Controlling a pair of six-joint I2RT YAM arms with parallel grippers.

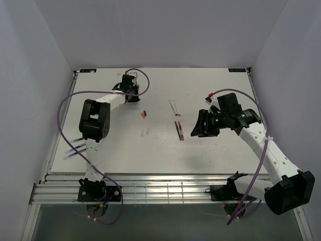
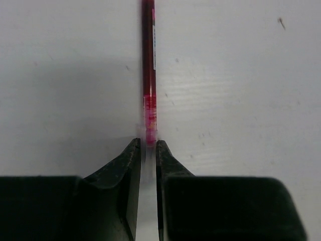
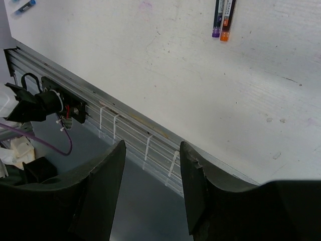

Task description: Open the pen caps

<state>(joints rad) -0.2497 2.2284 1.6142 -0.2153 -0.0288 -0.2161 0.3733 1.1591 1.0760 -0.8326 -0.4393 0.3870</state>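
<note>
In the left wrist view a red pen (image 2: 147, 55) lies on the white table (image 2: 241, 100), pointing straight away. Its brighter pink end (image 2: 150, 118) reaches in between the tips of my left gripper (image 2: 147, 142). The jaws stand a narrow slit apart, about the pen's width, and I cannot make out whether they press on it. From above, my left gripper (image 1: 131, 94) is a little left of centre. Two tiny pen caps, orange (image 1: 143, 116) and blue (image 1: 145, 111), lie loose mid-table. My right gripper (image 1: 201, 124) (image 3: 150, 145) hovers open and empty on the right.
Two pens (image 1: 178, 130) (image 3: 221, 17) lie side by side mid-table, two white ones (image 1: 174, 106) behind them. Three more pens (image 1: 74, 149) lie near the left edge. Metal rails (image 1: 150, 185) (image 3: 135, 130) run along the near edge, with cables at both arm bases.
</note>
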